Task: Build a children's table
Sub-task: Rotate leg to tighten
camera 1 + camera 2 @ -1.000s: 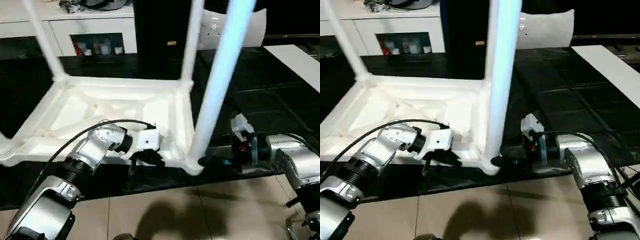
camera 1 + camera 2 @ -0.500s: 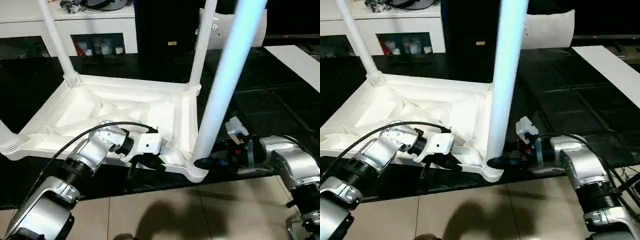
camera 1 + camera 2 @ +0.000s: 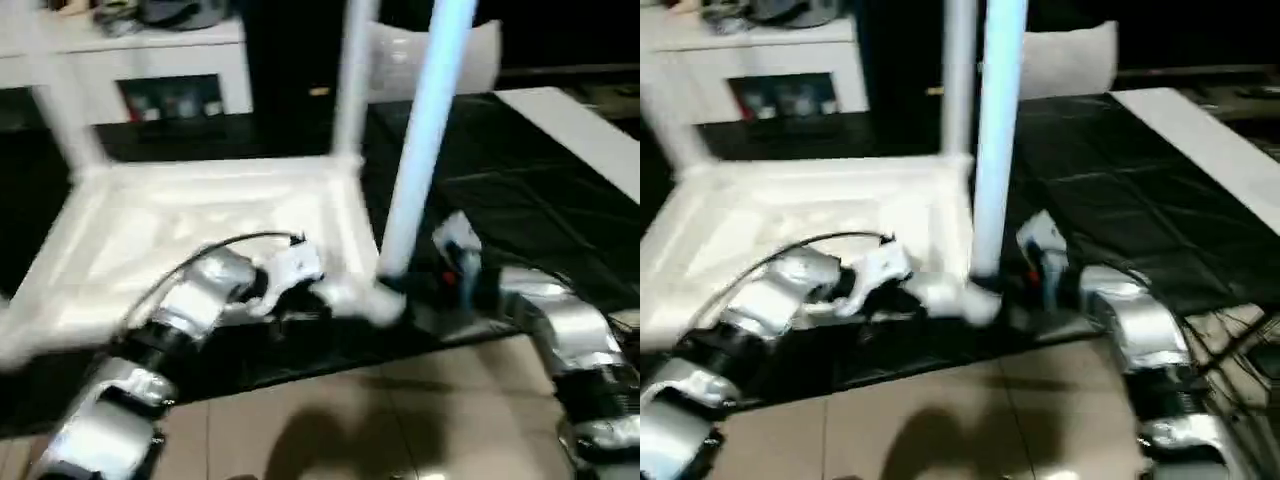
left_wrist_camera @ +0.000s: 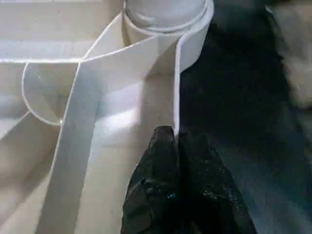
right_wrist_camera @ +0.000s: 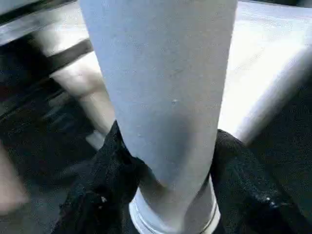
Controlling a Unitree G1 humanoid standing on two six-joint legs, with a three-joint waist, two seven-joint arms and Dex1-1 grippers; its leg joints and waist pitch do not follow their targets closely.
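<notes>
The children's table lies upside down on the black mat, its ribbed white top (image 3: pixel 200 220) facing up. Three legs rise from corner sockets: near right (image 3: pixel 420 150), far right (image 3: pixel 350 90) and far left (image 3: pixel 65 120). My left gripper (image 3: pixel 305 305) is at the front rim; in the left wrist view it (image 4: pixel 174 139) is shut, pinching the thin rim wall just below the corner socket (image 4: pixel 165 14). My right gripper (image 3: pixel 405 290) is at the base of the near right leg. In the right wrist view its black fingers (image 5: pixel 105 175) hug that leg (image 5: pixel 165 83) from both sides.
A white cabinet (image 3: pixel 150 60) with dark glass doors stands at the back left. The black mat (image 3: pixel 520 180) runs to the right, with a white board (image 3: pixel 580 130) on it. Tiled floor (image 3: pixel 350 420) lies in front of the mat. A white cushion-like thing (image 3: pixel 480 50) sits behind the legs.
The head camera has swung, so the whole picture has shifted and blurred. My right gripper's fingers have closed in on the near right leg's base. The left gripper keeps its pinch.
</notes>
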